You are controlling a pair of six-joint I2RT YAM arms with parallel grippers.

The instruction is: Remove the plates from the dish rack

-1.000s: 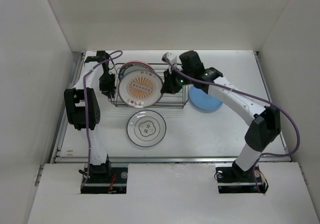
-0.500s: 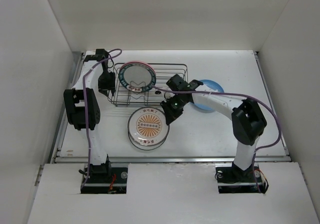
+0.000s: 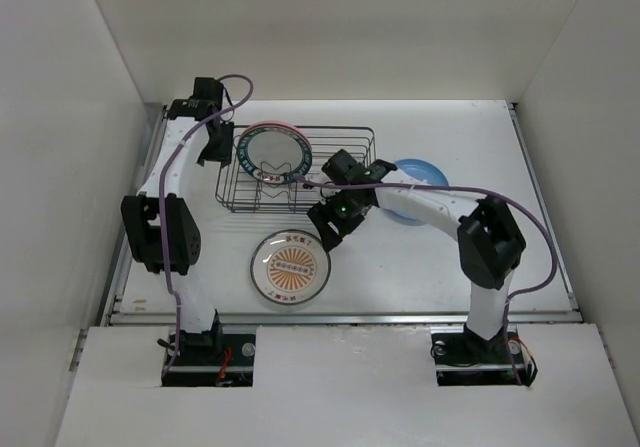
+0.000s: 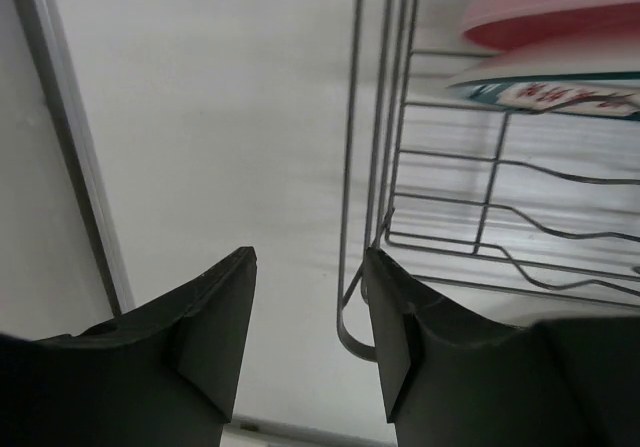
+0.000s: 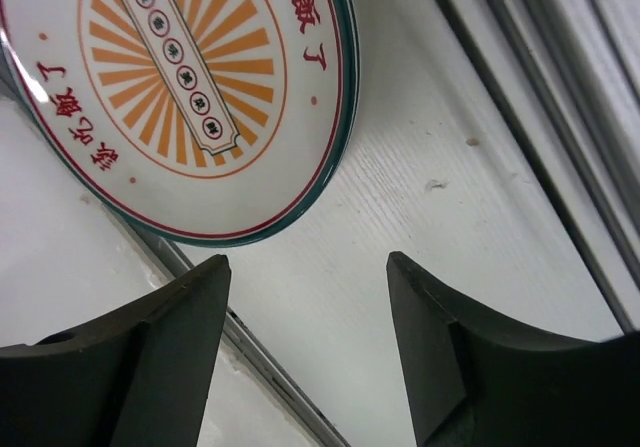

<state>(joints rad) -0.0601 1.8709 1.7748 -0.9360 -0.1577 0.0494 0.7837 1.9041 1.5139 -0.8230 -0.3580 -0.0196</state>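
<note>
The dish rack (image 3: 330, 172) stands at the back centre and holds a teal-rimmed plate (image 3: 273, 154) upright, with a pink plate (image 3: 268, 126) behind it. In the left wrist view the rack (image 4: 400, 167), the pink plate (image 4: 560, 12) and the teal-lettered plate (image 4: 560, 82) appear close up. My left gripper (image 3: 214, 153) (image 4: 308, 267) is open at the rack's left end, one wire corner just inside its right finger. The sunburst plate (image 3: 291, 266) (image 5: 190, 87) lies flat on another plate near the front. My right gripper (image 3: 326, 230) (image 5: 308, 262) hangs open beside it, holding nothing. A blue plate (image 3: 420, 179) lies right of the rack.
White walls close in the table on three sides. A metal rail (image 3: 340, 317) runs along the front edge, close to the stacked plates. The right arm's forearm (image 3: 430, 205) crosses over the blue plate.
The right gripper carried the sunburst plate out of the rack, set it on the plate at the front and opened. The left gripper opened at the rack's left end and its arm shifted.
</note>
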